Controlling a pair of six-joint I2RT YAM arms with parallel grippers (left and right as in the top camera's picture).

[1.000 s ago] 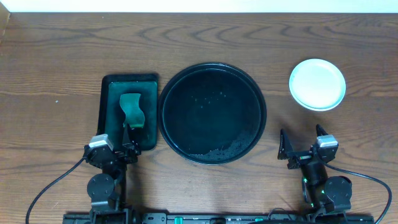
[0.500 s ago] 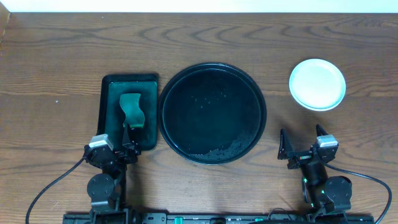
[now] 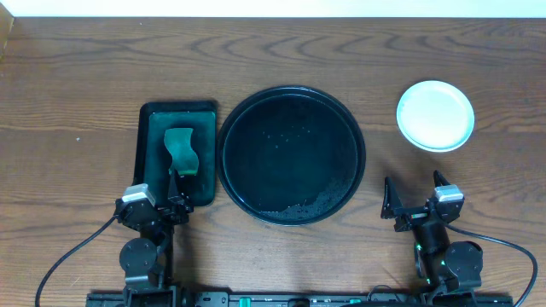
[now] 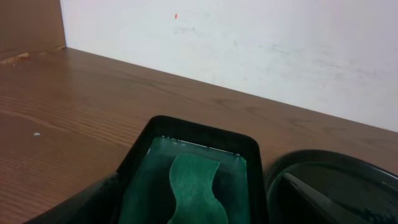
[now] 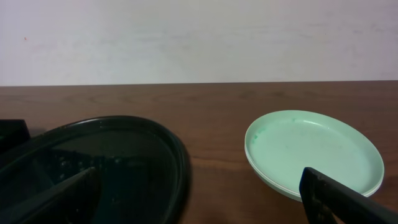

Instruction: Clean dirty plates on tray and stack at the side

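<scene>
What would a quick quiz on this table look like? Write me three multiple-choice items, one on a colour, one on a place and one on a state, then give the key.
1. What colour is the sponge in the rectangular tray?
A) yellow
B) green
C) pink

2. Where do the plates lie?
A) on the round black tray
B) on the sponge
C) on the bare tabletop, to the right of the round tray

3. In what state is the round black tray?
A) bare of plates, with a few droplets on it
B) loaded with three plates
C) turned upside down

Key:
1 B: the overhead and left wrist views both show a green sponge.
2 C: the overhead view shows wood all around the plates, clear of the tray's rim.
3 A: only a glossy black surface with specks shows inside the rim.
</scene>
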